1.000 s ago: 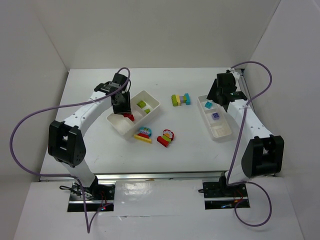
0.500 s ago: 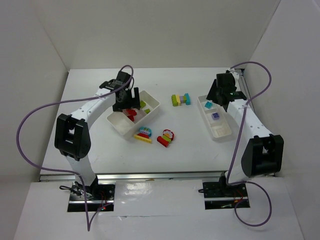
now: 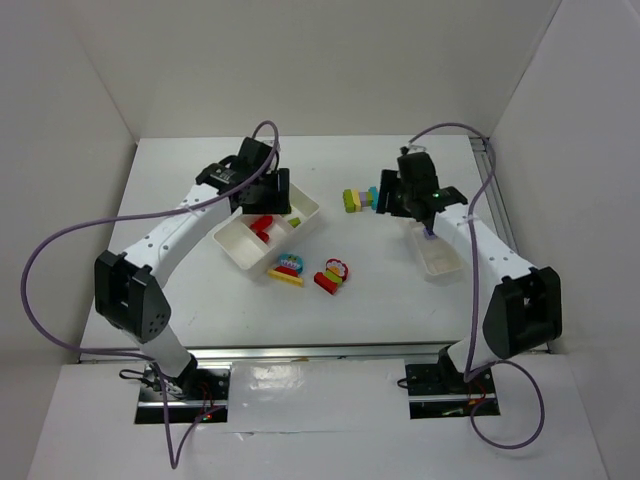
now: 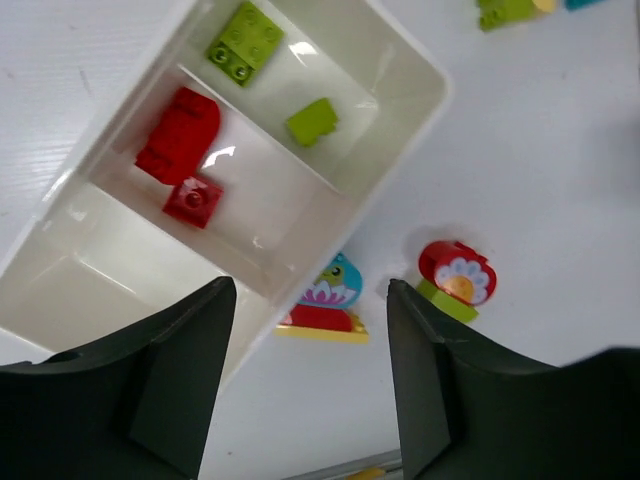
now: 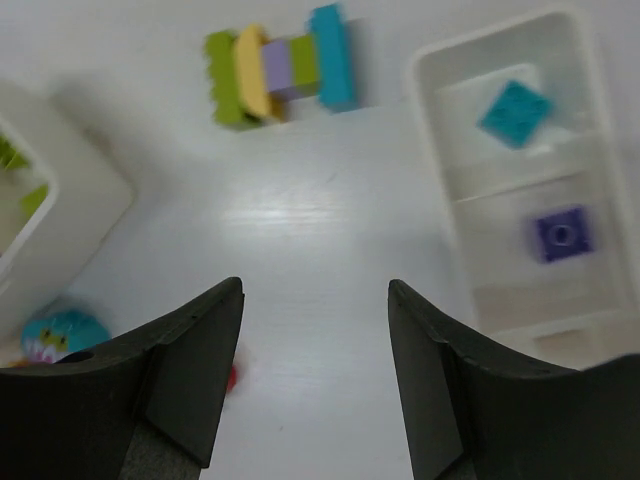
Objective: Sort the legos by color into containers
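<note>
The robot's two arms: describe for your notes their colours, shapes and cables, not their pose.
Both the left arm and right arm have white tubular links with bulky black joint housings. A thin purple cable loops loosely along each. The left gripper and right gripper are black, each with two broad dark fingers.

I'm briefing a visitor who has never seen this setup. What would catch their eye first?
Most likely the bright row of joined bricks, lime, yellow, purple and cyan, lying loose on the white table, toward its far middle. Next, the sorted colours: red bricks and lime green bricks in separate compartments of the wide tray, a cyan brick and a purple brick in the narrow tray.
</note>
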`<state>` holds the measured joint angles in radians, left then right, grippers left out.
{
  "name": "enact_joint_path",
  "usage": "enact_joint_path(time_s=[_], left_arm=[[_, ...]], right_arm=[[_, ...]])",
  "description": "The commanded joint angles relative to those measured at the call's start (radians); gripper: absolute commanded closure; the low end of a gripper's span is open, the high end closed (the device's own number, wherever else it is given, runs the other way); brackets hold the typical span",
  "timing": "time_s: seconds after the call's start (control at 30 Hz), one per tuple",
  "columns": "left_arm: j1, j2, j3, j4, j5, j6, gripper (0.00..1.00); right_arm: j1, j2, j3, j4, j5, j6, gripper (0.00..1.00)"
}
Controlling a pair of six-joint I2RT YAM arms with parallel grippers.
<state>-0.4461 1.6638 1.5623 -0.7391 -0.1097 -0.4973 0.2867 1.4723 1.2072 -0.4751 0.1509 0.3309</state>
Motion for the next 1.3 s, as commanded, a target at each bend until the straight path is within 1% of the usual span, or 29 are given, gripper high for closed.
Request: enact_joint_path(time_s=[0.0,0.07,0.1,0.13,0.2,0.23,0.27,0.33,0.4,0.43,0.47,0.57,0.63,0.83,0.97,1.07,1.1,1.13,1.17,1.2,1.23,1.27], left_arm=[[-0.040,-0.029,-0.001,-0.009,0.042,0.025,0.29],[-0.058,-0.029,-0.025,-0.009,0.051,0.013,0.30],[-0.072,-0.029,-0.025,-0.009,0.041,-0.001,0.30],[-0.072,-0.039,-0.039,-0.009,0.041,-0.010,0.30],[-0.072,-0.051,-0.050,-0.009,0.005,-0.033,0.30],[-0.072,-0.062,-0.050,-0.009,-0.008,-0.034,0.29],[-0.072,-0.062,-0.050,-0.009,-0.031,-0.044,0.29],[-0.072,-0.072,-0.050,-0.009,-0.056,-0.053,0.29],[-0.072,-0.085,-0.050,-0.009,-0.084,-0.063,0.29],[-0.072,-0.097,-0.050,-0.009,-0.094,-0.063,0.29],[-0.072,-0.116,-0.050,-0.009,-0.110,-0.073,0.29],[-0.063,-0.142,-0.085,0.009,-0.119,-0.083,0.29],[-0.063,-0.142,-0.085,0.009,-0.119,-0.083,0.29],[-0.063,-0.142,-0.096,0.009,-0.090,-0.092,0.30],[-0.063,-0.142,-0.096,0.009,-0.090,-0.092,0.30],[-0.063,-0.142,-0.096,0.009,-0.090,-0.083,0.30],[-0.063,-0.142,-0.096,0.018,-0.090,-0.083,0.30],[-0.063,-0.142,-0.096,0.018,-0.059,-0.063,0.30],[-0.054,-0.142,-0.096,0.045,-0.004,-0.034,0.30],[-0.045,-0.133,-0.096,0.067,0.078,0.003,0.28],[-0.020,-0.113,-0.087,0.078,0.240,0.043,0.27],[-0.011,-0.096,-0.078,0.078,0.307,0.052,0.27]], right_arm=[[0.113,-0.003,-0.034,0.001,-0.147,-0.055,0.33],[0.153,0.006,-0.055,0.001,-0.200,-0.072,0.30],[0.187,0.006,-0.073,0.001,-0.247,-0.084,0.26],[0.204,0.016,-0.074,0.001,-0.269,-0.084,0.24],[0.233,0.046,-0.084,-0.014,-0.301,-0.096,0.23],[0.267,0.058,-0.084,-0.028,-0.310,-0.096,0.19],[0.282,0.072,-0.084,-0.028,-0.310,-0.096,0.17],[0.321,0.124,-0.084,-0.060,-0.245,-0.087,0.16],[0.330,0.166,-0.063,-0.060,-0.217,-0.053,0.16],[0.347,0.166,-0.063,-0.069,-0.164,-0.027,0.16],[0.359,0.178,-0.063,-0.059,-0.154,0.011,0.16],[0.359,0.187,-0.054,-0.031,-0.126,0.097,0.16],[0.370,0.216,-0.054,-0.004,-0.114,0.108,0.16],[0.414,0.308,-0.026,-0.003,-0.018,0.146,0.16],[0.414,0.336,-0.015,-0.003,0.012,0.158,0.24],[0.414,0.315,-0.015,-0.003,0.030,0.168,0.37],[0.414,0.306,-0.015,-0.003,0.030,0.168,0.46],[0.414,0.296,-0.015,-0.003,0.042,0.168,0.52],[0.414,0.277,-0.015,-0.003,0.042,0.168,0.56],[0.402,0.266,-0.015,-0.013,0.033,0.168,0.60],[0.393,0.241,-0.015,-0.013,0.033,0.168,0.65],[0.393,0.227,-0.024,-0.013,0.020,0.168,0.68]])
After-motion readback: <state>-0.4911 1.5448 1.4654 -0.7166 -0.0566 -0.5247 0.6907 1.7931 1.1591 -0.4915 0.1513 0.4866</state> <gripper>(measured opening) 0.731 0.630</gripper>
